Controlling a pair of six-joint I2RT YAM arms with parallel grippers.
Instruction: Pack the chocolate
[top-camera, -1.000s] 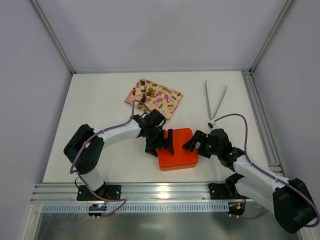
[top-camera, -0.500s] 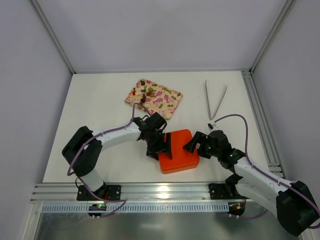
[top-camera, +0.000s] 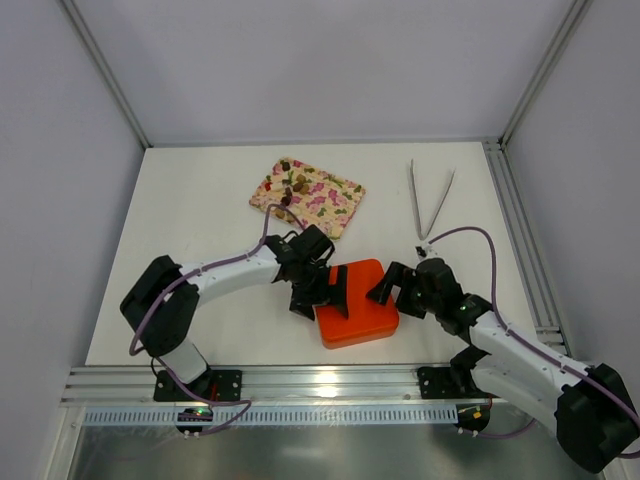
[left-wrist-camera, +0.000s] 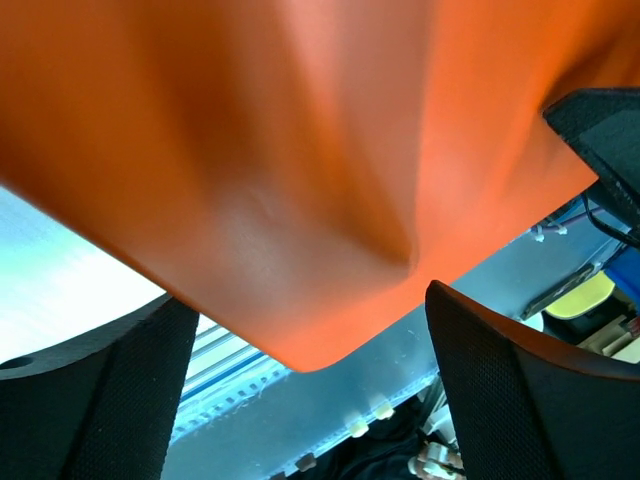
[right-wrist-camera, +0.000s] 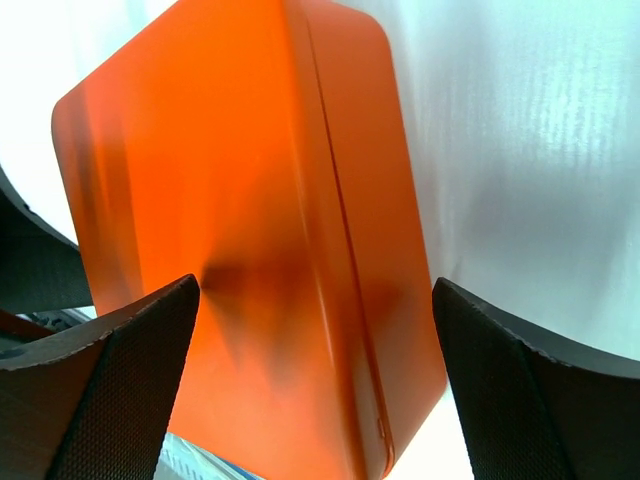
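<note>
Caught the left gripper (top-camera: 322, 292) spread wide at the left edge of the closed orange box (top-camera: 358, 312), the box's rounded corner showing between its two black fingers (left-wrist-camera: 90, 400) in the left wrist view. Could not tell whether either finger touched it. Caught the right gripper (top-camera: 392, 288) likewise parted at the box's right edge, facing the left one across the lid, with the orange side and its lid seam filling the space ahead of its fingers (right-wrist-camera: 100, 390) in the right wrist view. Gripped nothing in either. Found the chocolate (top-camera: 291, 186) well apart from both grippers, as a small cluster of dark and tan lumps on the far left part of the pink floral tray (top-camera: 335, 200), beyond the left gripper on the white table (top-camera: 190, 220). Showed the tray's near corner close to the box's far edge. Spotted metal tweezers (top-camera: 430, 205) lying at far right, beyond the right gripper, legs splayed toward the back wall.
</note>
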